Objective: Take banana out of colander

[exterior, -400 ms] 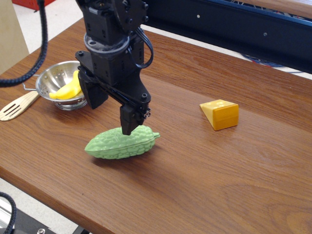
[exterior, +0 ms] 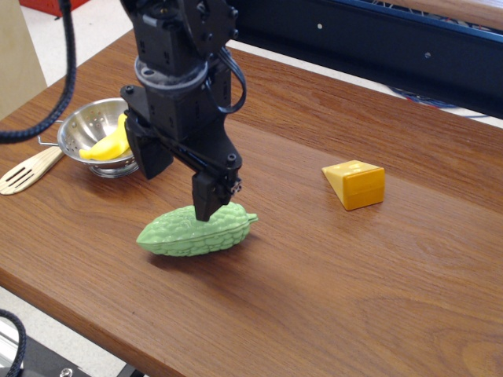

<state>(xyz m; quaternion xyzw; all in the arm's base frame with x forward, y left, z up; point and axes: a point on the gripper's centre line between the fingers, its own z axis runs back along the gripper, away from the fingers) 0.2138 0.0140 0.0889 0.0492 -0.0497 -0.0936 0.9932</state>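
The yellow banana (exterior: 111, 144) lies inside the steel colander (exterior: 81, 126) at the table's left side. My black gripper (exterior: 179, 174) hangs to the right of the colander with its fingers spread wide and nothing between them. Its left finger (exterior: 149, 153) stands just beside the colander's right rim and hides part of it. Its right finger (exterior: 207, 195) reaches down to the top of the green gourd (exterior: 196, 229); I cannot tell whether it touches.
A wooden spatula (exterior: 30, 171) lies left of the colander at the table's edge. An orange-yellow cheese wedge (exterior: 356, 183) sits on the right. The wooden table's front edge (exterior: 94, 326) runs diagonally. A dark rail (exterior: 377, 43) stands behind.
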